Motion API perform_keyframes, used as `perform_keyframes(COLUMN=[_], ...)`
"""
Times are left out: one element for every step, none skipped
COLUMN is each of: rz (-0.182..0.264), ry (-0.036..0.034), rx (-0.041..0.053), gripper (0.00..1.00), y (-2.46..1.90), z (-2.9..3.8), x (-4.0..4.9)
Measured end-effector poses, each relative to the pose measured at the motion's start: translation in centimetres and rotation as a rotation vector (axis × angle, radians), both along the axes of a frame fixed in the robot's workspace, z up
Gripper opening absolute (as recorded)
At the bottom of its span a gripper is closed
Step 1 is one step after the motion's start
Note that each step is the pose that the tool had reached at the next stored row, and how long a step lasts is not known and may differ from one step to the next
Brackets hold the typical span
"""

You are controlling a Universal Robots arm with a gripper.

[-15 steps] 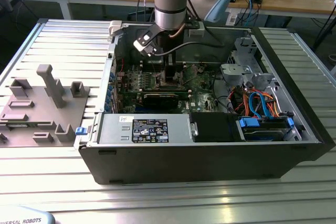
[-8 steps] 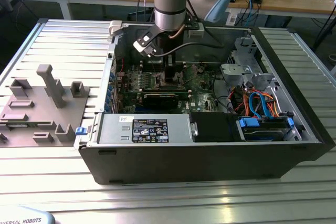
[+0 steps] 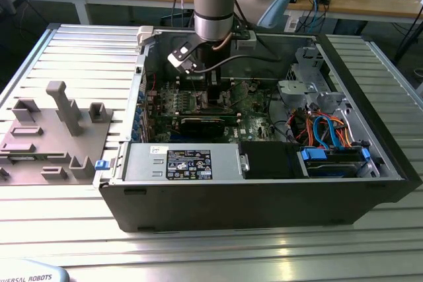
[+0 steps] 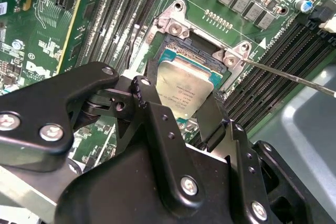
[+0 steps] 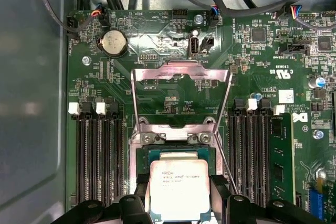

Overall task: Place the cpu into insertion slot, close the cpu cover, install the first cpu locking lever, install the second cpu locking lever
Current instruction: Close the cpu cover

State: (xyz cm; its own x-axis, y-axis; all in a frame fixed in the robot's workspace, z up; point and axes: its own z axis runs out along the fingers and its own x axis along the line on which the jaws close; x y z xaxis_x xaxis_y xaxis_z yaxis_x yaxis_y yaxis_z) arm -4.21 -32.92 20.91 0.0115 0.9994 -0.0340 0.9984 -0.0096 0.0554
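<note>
In both wrist views the cpu (image 5: pixel 178 190) (image 4: pixel 186 90), a flat square chip with a silver-grey top, sits between the black fingers (image 5: pixel 140 195) of my gripper (image 5: pixel 179 198), which is shut on it. It hangs just above the insertion slot (image 5: pixel 157 153) (image 4: pixel 181 51) and is partly offset from it. The cpu cover (image 5: pixel 181 70), a thin silvery frame, stands swung open beyond the slot. Thin wire locking levers (image 5: pixel 224 156) (image 4: pixel 289 77) stand unlatched beside the socket. In the exterior view my gripper (image 3: pixel 213 90) reaches down into the computer case over the green board (image 3: pixel 254 107).
Black memory slots (image 5: pixel 100 156) flank the socket on both sides. The case (image 3: pixel 264 203) walls surround the board. A power supply (image 3: pixel 185 163) and a drive cage with blue cables (image 3: pixel 330 140) fill the near side. A grey fixture block (image 3: pixel 59 123) lies at the exterior view's left.
</note>
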Motion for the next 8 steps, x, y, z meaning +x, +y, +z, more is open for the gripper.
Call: perform_keyframes(rz=[0.000,0.000,0.000,-0.001,-0.001,-0.001,-0.001,-0.002], ry=[0.0000,0.0000,0.0000,0.0000,0.0001,0.0000,0.0000,0.0000], rx=[0.0000,0.0000,0.0001,0.0000,-0.0002,0.0000,0.0000,0.0000], gripper=[0.54,0.54,0.54,0.54,0.54,0.54,0.54,0.54], y=[0.00,0.00,0.00,0.01,0.08,0.12,0.15,0.18], z=[-0.06,-0.11,-0.23,-0.33,-0.43,-0.48,-0.53,-0.57], x=[-0.01,-0.01,-0.02,-0.03,-0.04,-0.05,-0.05,-0.05])
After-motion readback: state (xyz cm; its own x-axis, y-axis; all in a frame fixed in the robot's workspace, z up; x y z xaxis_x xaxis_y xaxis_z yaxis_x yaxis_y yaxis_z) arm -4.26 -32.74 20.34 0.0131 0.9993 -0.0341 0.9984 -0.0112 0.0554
